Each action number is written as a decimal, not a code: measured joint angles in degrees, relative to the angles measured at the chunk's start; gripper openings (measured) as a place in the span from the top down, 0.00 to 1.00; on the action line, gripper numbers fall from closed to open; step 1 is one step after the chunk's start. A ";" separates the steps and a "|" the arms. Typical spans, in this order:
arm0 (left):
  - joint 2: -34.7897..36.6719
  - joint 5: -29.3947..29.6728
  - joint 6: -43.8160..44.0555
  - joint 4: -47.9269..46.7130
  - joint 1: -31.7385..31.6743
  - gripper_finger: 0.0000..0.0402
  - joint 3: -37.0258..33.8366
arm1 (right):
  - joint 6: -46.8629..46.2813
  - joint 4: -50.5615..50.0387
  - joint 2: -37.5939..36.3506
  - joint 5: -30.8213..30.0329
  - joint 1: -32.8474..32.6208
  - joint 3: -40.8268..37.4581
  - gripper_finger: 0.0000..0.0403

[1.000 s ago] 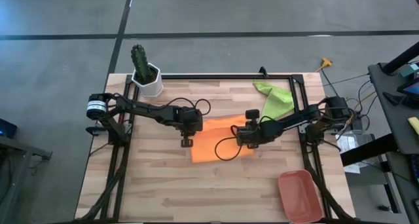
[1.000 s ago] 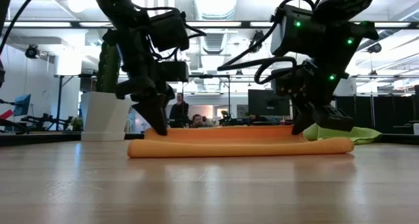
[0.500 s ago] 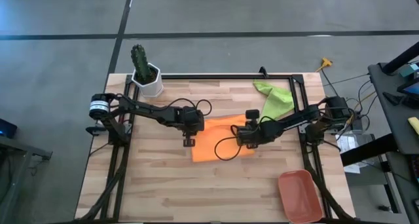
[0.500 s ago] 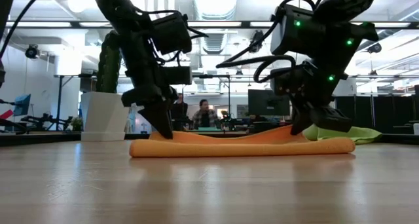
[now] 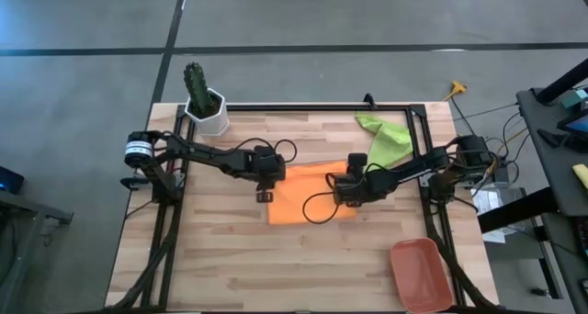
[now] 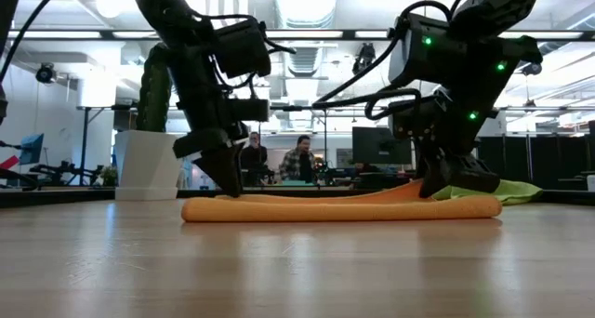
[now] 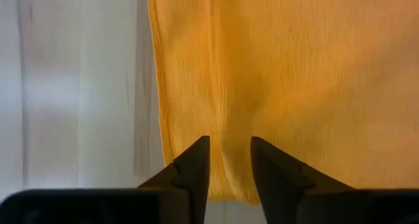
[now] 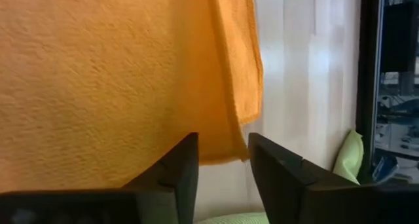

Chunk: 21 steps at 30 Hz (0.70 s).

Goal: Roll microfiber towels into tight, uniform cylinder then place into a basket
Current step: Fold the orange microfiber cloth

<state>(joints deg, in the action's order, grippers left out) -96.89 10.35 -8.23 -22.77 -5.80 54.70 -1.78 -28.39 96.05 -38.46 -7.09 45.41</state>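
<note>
The orange towel [image 5: 310, 196] lies flat mid-table, its near edge [image 6: 344, 209] thick and rounded. My left gripper [image 7: 229, 160] is open at the towel's far edge near the left corner, one finger on each side of that edge. My right gripper [image 8: 222, 152] is open at the far edge near the right corner. There the cloth [image 6: 409, 192] still slopes up toward the fingers. The green towel [image 5: 386, 138] lies crumpled at the far right. The basket [image 5: 421, 273] sits at the near right corner. My left gripper stands open over the orange towel's far edge [image 7: 230, 175], pointing steeply down; I cannot tell whether the fingers touch the cloth. My right gripper stands open over the far right corner [image 8: 237, 135], slanting down; the cloth rises to its fingers, but I cannot tell whether they touch it.
A white pot with a cactus [image 5: 207, 105] stands at the far left corner. A black frame rail [image 5: 312, 106] runs along the far edge. Bare wood [image 5: 276, 268] lies between the towel and the near edge. People show in the room beyond [image 6: 299, 160].
Both grippers have opened and let go of the orange towel's far edge, which they held slightly lifted. The edge has sagged in the middle, then dropped flat at the left end; its right end still slopes up toward my right gripper.
</note>
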 joint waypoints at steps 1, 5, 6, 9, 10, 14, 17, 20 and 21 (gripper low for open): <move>0.05 0.06 -0.03 -0.68 0.00 0.75 0.00 | -0.16 -0.12 0.00 -0.52 0.00 -0.06 0.66; 0.83 0.44 0.00 -3.62 0.02 0.75 0.04 | -0.78 -0.36 0.00 -2.31 0.00 -0.13 0.64; 1.28 0.60 0.00 -4.41 0.02 0.75 0.04 | -0.83 -0.53 0.00 -2.77 0.00 -0.14 0.64; 3.10 0.63 0.34 -4.93 0.16 0.75 0.27 | -1.64 -2.13 -0.01 -3.94 0.00 -0.14 0.63; 3.84 0.63 0.37 -4.76 0.34 0.75 0.28 | -2.32 -2.90 -0.02 -4.20 0.00 -0.14 0.63; 6.82 0.42 0.37 -4.56 2.65 0.75 -0.65 | -6.63 -8.53 -0.33 -5.24 -0.01 -0.14 0.63; 7.81 0.26 0.15 -3.35 5.47 0.74 -1.49 | -10.89 -13.44 -0.94 -5.97 -0.18 -0.26 0.63; 7.96 0.19 -1.64 0.76 9.17 0.74 -2.34 | -13.93 -16.15 -2.20 -6.71 -0.73 -0.29 0.63; 7.97 0.19 -2.86 2.77 10.56 0.74 -2.95 | -14.35 -16.48 -2.79 -6.76 -0.95 -0.31 0.63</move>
<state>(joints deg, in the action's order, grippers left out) -88.91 10.55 -11.09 -20.01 4.75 51.75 -16.13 -44.87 93.26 -45.23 -8.04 45.10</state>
